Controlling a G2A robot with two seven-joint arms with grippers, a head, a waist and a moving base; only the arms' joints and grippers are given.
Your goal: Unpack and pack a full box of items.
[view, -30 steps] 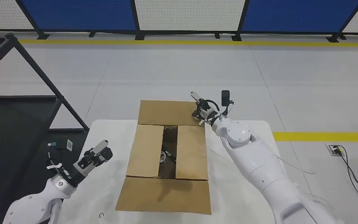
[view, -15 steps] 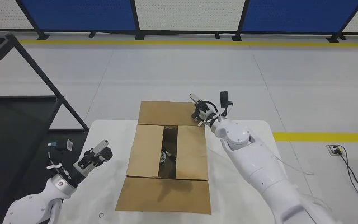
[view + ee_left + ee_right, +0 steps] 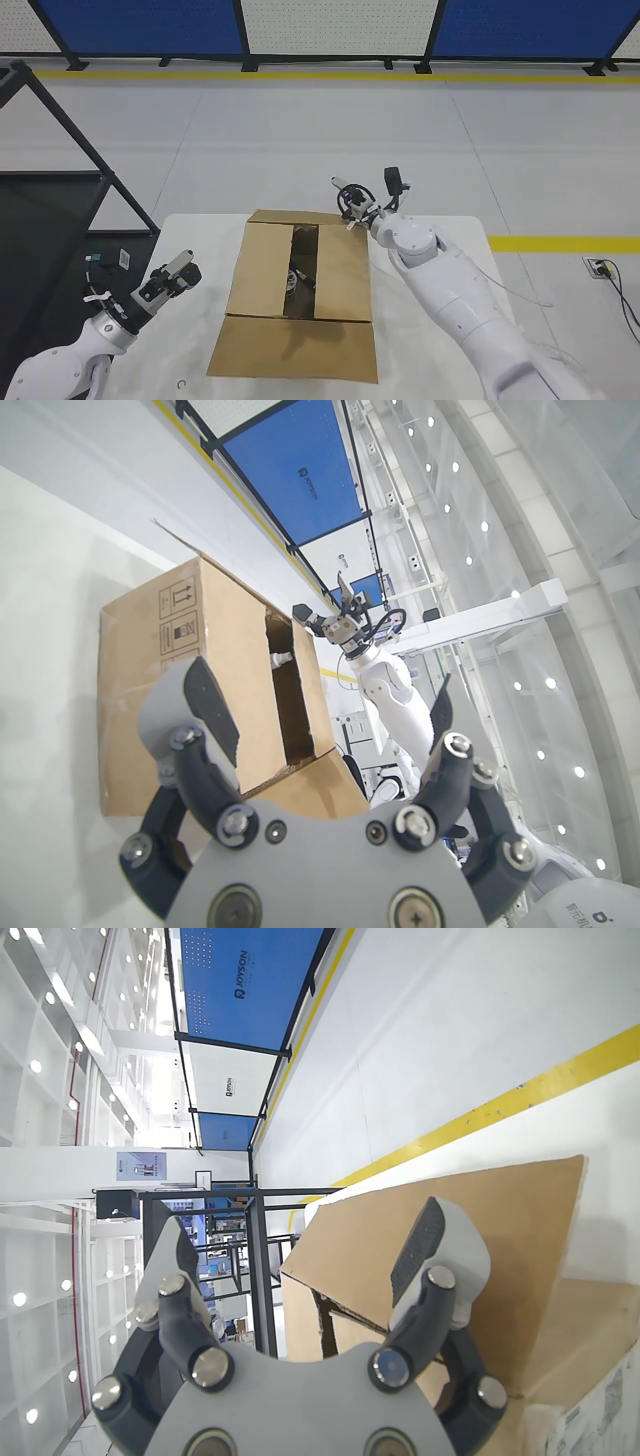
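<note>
Cardboard far flap (image 3: 295,216) stands just beside your right hand (image 3: 363,183), fingers apart; your left hand (image 3: 180,263), also apart, sits farther off.

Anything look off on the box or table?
Nothing spilled. The box has uneven flaps: two side flaps folded in with a narrow gap showing items, near flap splayed flat outward, far flap tilted up beside the open right gripper. A small dark bit lies loose near the front of the table.

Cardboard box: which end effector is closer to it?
Right. The right end effector is open at the far edge of the cardboard box. The left end effector is open over the table, well off the box's side.
</note>
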